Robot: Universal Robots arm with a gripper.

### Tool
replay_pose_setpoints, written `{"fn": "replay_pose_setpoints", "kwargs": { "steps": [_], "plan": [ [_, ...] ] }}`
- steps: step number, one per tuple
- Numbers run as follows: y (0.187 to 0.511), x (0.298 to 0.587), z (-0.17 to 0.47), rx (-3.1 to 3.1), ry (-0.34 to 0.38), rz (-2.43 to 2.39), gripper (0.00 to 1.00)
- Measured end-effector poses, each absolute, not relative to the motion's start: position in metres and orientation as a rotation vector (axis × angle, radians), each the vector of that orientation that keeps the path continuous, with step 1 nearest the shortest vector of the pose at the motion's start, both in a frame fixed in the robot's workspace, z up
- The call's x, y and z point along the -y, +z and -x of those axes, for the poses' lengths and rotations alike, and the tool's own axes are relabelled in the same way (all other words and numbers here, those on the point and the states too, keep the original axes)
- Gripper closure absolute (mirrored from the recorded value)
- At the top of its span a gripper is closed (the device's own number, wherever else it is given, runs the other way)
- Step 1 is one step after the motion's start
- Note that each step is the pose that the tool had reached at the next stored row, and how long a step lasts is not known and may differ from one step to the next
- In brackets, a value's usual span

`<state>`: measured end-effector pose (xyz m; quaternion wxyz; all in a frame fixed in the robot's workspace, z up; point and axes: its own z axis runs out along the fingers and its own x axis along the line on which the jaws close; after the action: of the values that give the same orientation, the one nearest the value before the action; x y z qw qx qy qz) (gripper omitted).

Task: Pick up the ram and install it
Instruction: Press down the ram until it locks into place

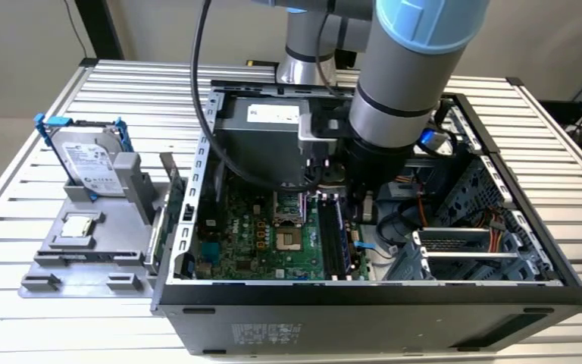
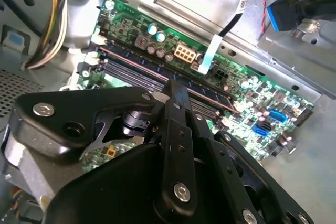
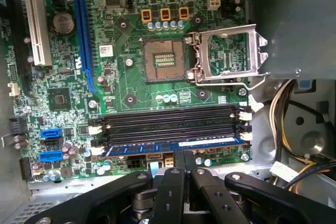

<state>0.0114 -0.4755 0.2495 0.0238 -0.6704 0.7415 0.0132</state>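
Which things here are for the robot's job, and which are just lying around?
For the job: the ram in a memory slot, the gripper, the motherboard.
Lying about: the hard drive, the small silver chip, the grey tray.

Open computer case [image 1: 372,303] stands on the bench [image 1: 564,136]. Grey holder [image 1: 89,258] beside it carries a hard drive [image 1: 94,163] upright and a small chip [image 1: 76,226].
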Motion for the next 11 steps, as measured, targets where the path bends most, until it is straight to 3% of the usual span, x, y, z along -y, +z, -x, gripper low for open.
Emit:
{"fn": "replay_pose_setpoints", "kwargs": {
  "steps": [11],
  "plan": [
    [0.2421,0.4776,-0.0091,-2.291,0.036,2.087,1.0]
  ]
}}
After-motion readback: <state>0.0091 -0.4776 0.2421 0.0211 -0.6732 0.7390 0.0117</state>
